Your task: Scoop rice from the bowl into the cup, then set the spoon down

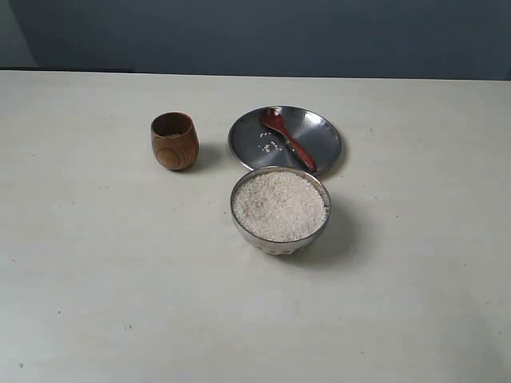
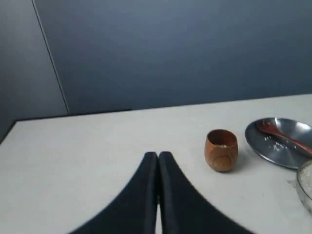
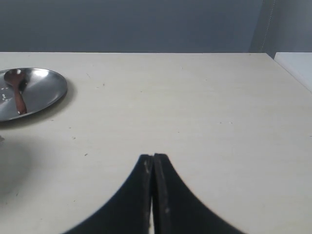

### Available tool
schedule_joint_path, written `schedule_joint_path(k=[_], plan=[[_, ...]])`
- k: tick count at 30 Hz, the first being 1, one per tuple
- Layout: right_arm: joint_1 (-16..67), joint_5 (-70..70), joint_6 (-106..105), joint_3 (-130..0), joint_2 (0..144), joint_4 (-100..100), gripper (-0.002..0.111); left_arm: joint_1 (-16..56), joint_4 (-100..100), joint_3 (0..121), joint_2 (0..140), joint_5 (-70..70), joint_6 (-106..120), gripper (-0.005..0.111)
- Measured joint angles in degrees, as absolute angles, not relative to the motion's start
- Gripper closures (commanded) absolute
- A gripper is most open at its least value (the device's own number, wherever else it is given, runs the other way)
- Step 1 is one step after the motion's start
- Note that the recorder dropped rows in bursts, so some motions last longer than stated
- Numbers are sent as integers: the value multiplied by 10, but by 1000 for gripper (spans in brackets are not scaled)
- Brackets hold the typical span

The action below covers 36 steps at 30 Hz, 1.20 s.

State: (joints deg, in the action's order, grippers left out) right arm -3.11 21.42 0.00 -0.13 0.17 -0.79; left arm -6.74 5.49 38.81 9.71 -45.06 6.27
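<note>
counter (image 1: 96, 279) pale cream, faintly speckled | wall (image 1: 319, 32) dark blue-grey band, top of frame | spoon (image 1: 287, 140) lying on plate (image 1: 323, 136) | left pincer (image 2: 158, 155) pressed together | right pincer (image 3: 153, 157) pressed together

Exterior: high, tilted down at table (image 1: 80, 279), close. Wrist views: low, looking across it toward blue wall (image 2: 170, 48). Shared in all three: plate (image 1: 323, 136) and spoon (image 1: 287, 140).

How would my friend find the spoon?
Look at the pale table. Beside the bowl of rice sits a flat steel plate, and the spoon lies on it. It is the only long, thin, reddish-brown thing.
</note>
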Motion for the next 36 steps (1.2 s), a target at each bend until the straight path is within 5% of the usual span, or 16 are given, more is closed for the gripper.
schedule_joint_path(k=[16,36], plan=[[-31,214,0,-1,2,-7,108,-67,31,121,24,-180,63,106],[-31,214,0,-1,2,-4,108,-67,21,3,2,-176,18,106]])
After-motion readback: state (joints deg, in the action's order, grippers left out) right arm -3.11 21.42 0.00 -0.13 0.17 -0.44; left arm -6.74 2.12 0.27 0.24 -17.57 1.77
